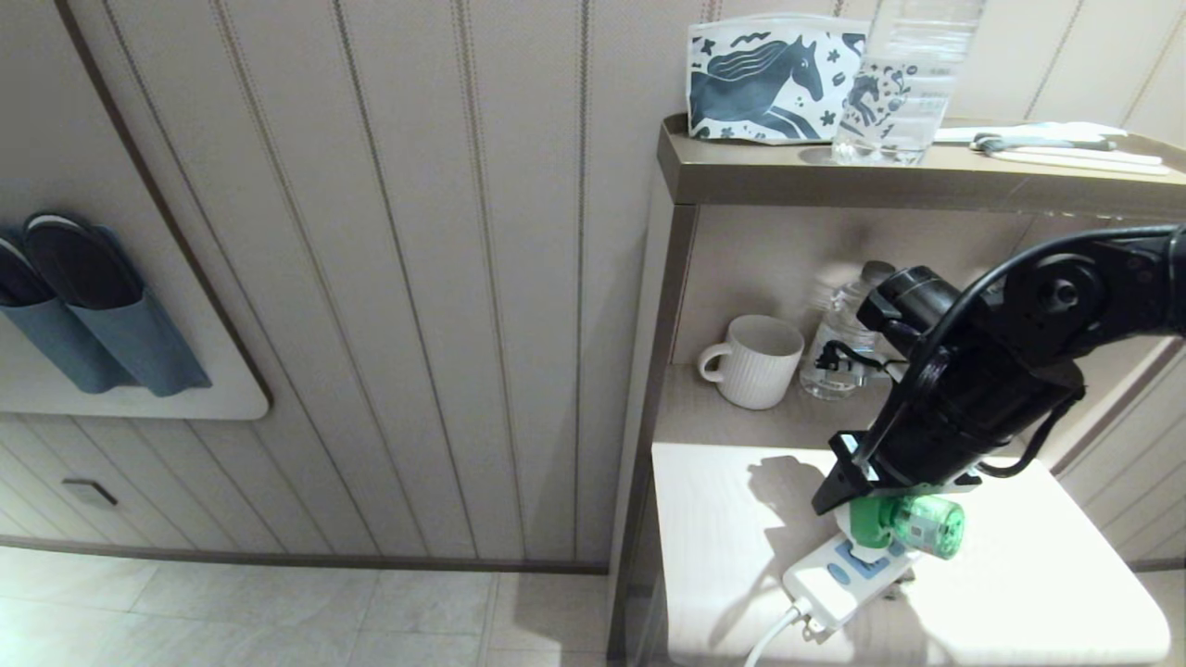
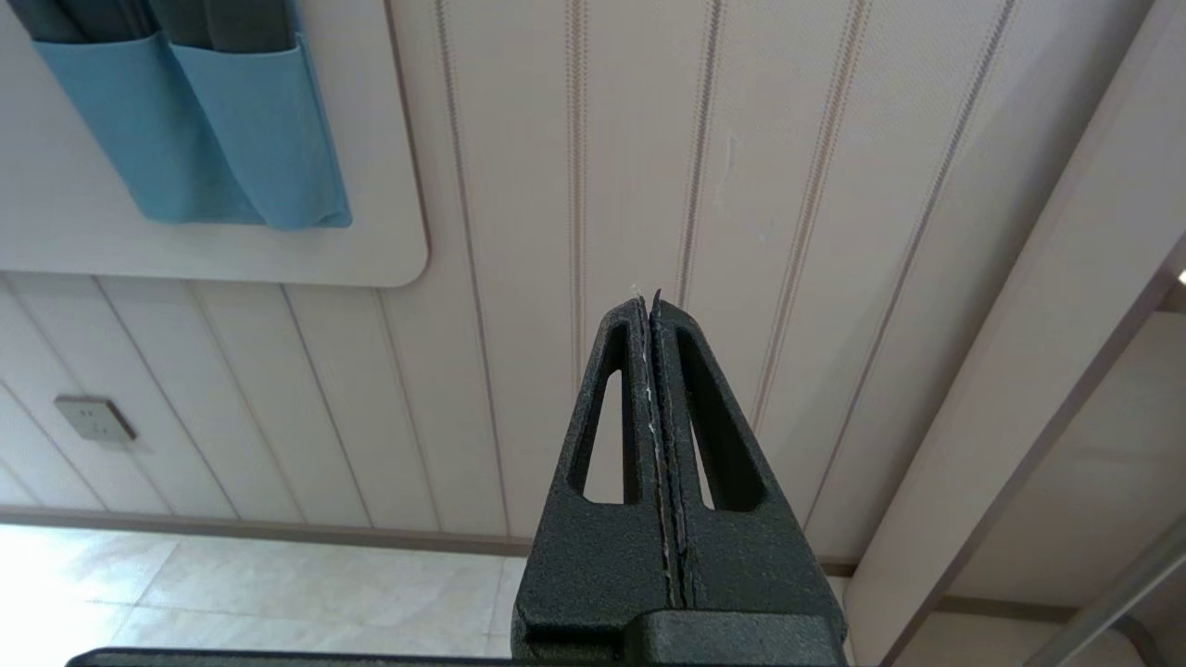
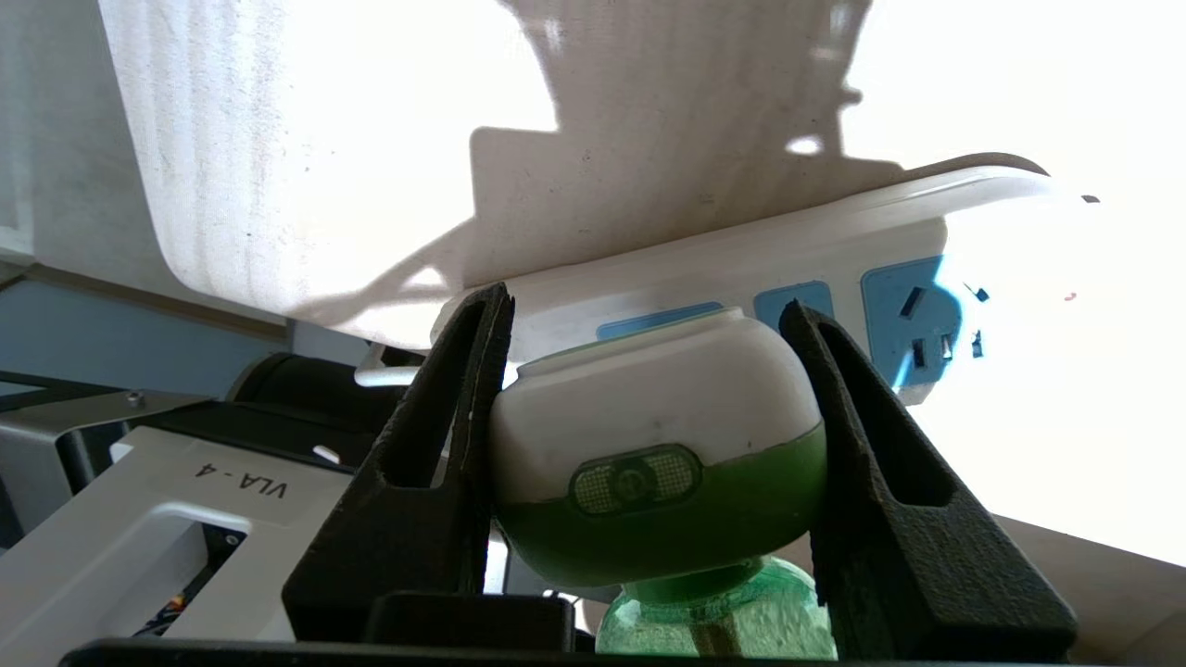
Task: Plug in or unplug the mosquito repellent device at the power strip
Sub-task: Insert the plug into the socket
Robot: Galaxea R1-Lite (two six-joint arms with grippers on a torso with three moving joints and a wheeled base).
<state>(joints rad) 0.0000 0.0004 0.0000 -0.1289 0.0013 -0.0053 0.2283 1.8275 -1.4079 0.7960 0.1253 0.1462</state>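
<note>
The mosquito repellent device [image 1: 913, 526] has a white and green head and a translucent green bottle. It lies sideways against the power strip [image 1: 839, 576], a white strip with light-blue socket panels on the white tabletop. My right gripper [image 1: 862, 505] comes down from the right and is shut on the device's head. In the right wrist view the two fingers [image 3: 445, 445] press both sides of the device [image 3: 658, 426], whose top meets a blue panel of the power strip [image 3: 815, 245]. Its prongs are hidden. My left gripper [image 2: 647, 301] is shut on nothing, facing the wall.
A white ribbed mug [image 1: 755, 361] and a clear water bottle [image 1: 839, 357] stand on the shelf behind. Above them sit a horse-print pouch [image 1: 769, 79] and another bottle [image 1: 903, 88]. The strip's cord [image 1: 774, 637] hangs off the table's front edge. Blue slipper pockets [image 1: 83, 315] hang at left.
</note>
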